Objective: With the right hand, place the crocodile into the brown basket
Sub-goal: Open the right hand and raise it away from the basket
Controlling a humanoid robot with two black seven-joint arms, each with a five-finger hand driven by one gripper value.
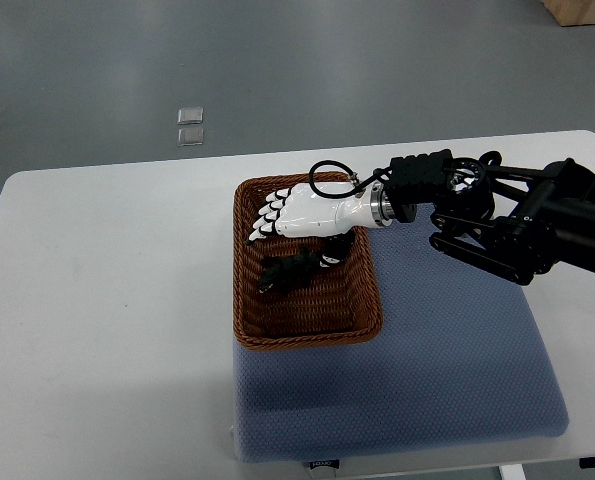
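Your right hand (302,213) over basket (307,341), fingers stretched flat, gripping nothing. Croc (287,272) lies on basket floor, just below palm.

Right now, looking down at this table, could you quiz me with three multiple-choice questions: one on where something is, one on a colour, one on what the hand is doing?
1. Where is the crocodile?
A. on the mat
B. inside the brown basket
C. on the bare table

2. What colour is the mat?
A. red
B. green
C. blue

3. How is the right hand?
A. fingers stretched out above the basket
B. clenched round the basket's rim
C. lying flat on the mat

Answers:
1 B: the dark toy lies on the basket's floor.
2 C: the padded mat is plainly blue.
3 A: the white fingers reach out over the basket and grip nothing.
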